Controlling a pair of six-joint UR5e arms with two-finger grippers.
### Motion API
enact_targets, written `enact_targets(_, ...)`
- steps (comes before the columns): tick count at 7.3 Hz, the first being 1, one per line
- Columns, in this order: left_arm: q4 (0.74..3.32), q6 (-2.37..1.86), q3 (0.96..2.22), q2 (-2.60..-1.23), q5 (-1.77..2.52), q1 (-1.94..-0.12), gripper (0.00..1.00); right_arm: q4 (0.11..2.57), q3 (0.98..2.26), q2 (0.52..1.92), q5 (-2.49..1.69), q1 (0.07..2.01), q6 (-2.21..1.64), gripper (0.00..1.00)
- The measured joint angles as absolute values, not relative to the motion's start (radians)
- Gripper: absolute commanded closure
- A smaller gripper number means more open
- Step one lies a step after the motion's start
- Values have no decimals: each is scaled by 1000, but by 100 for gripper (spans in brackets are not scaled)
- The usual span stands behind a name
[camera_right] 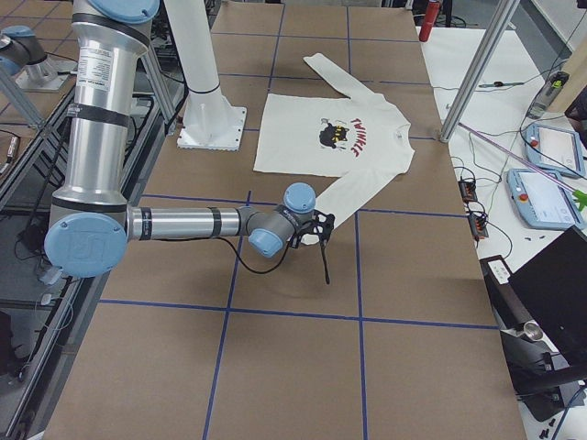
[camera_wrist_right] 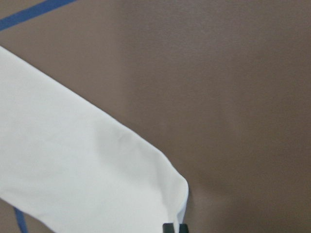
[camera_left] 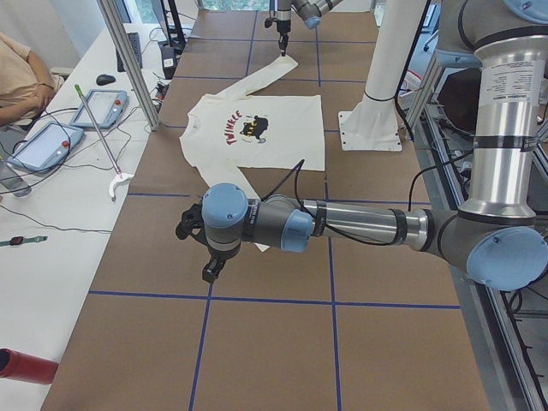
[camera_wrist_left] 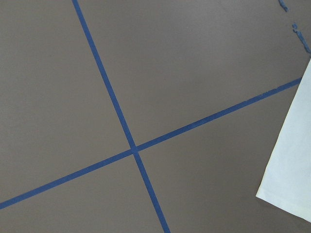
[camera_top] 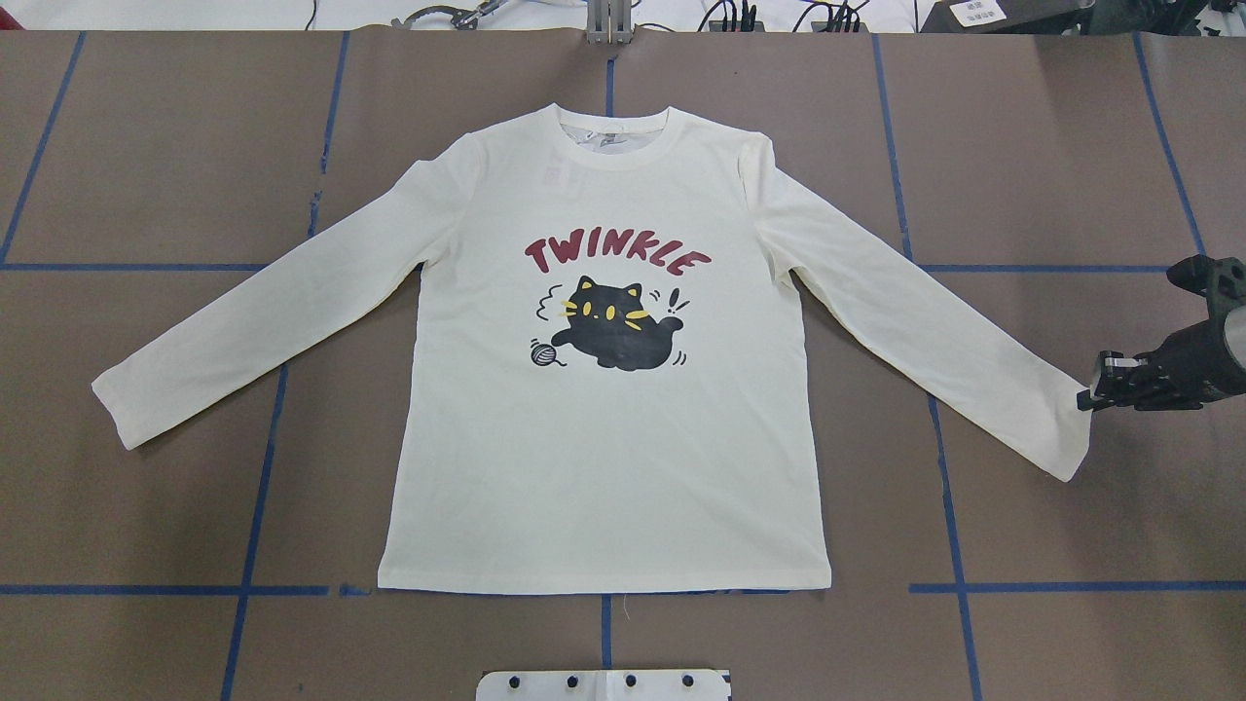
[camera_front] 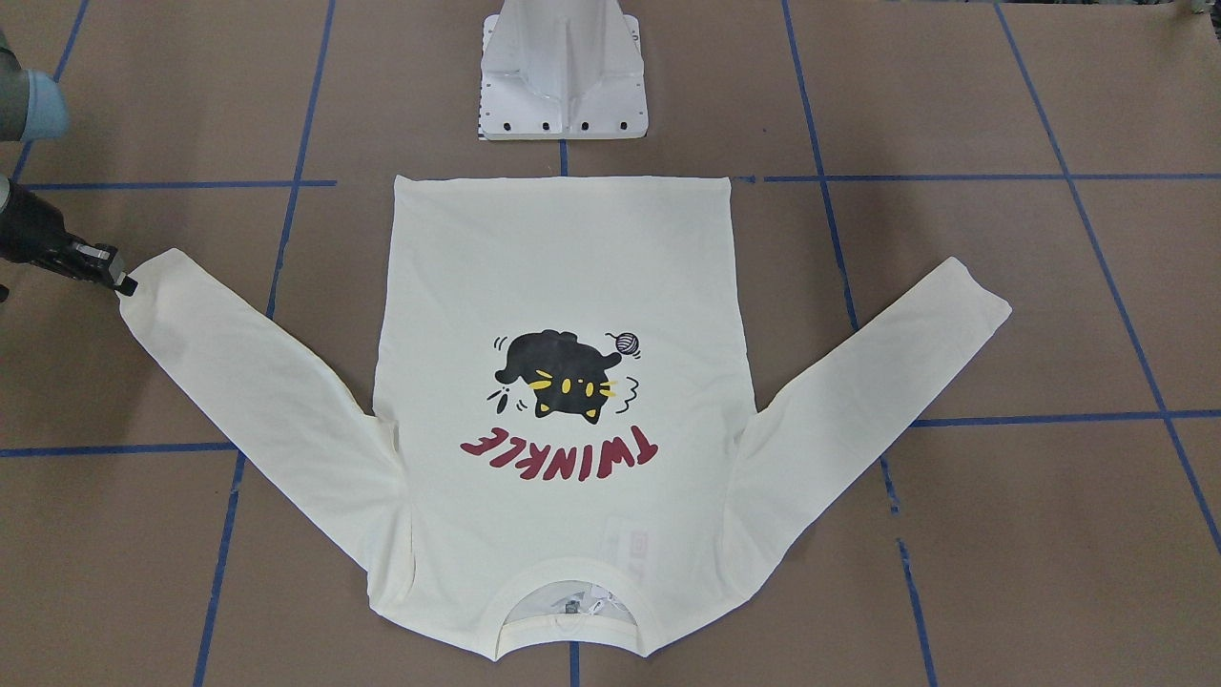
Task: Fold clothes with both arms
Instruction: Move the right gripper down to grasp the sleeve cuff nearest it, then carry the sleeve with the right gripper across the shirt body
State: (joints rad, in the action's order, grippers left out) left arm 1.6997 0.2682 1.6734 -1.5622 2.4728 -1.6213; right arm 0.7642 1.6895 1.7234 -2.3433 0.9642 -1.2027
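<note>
Right hand [camera_top: 1085, 397] clamps a cuff corner of the T-shirt [camera_top: 604, 467]; left hand [camera_left: 210, 272] near the other cuff, empty, open or closed unclear.

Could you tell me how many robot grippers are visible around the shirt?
2. The right gripper is at the cuff of the T-shirt's sleeve on the robot's right; the left gripper hangs above bare table near the other cuff.

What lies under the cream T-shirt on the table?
The brown table with blue tape lines; the lines pass beneath the T-shirt. Anything else below the cloth is covered and cannot be seen.
</note>
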Motion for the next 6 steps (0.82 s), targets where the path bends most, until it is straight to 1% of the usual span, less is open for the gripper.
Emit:
enact_targets(1,1700,267,1678,-1560,2473,-1621,0,777,1714,1675,-2348,959,-1283,100)
enact_targets(2,1700,267,1680,-1559,2473,-1621,0,837,1724,1568,-2350,949,-1377,100)
enact_targets(3,1700,267,1681,-1559,2473,-1620,0,963,1726,1417,-2348,935,-1445,100)
enact_targets(5,1700,267,1681,-1559,2474,-1618,0,1293,1703,1084,-2329,903,-1506,100)
enact_targets(6,1700,268,1682,-1560,2474,-1618,0,1383,1648,926,-2304,876,-1550,100)
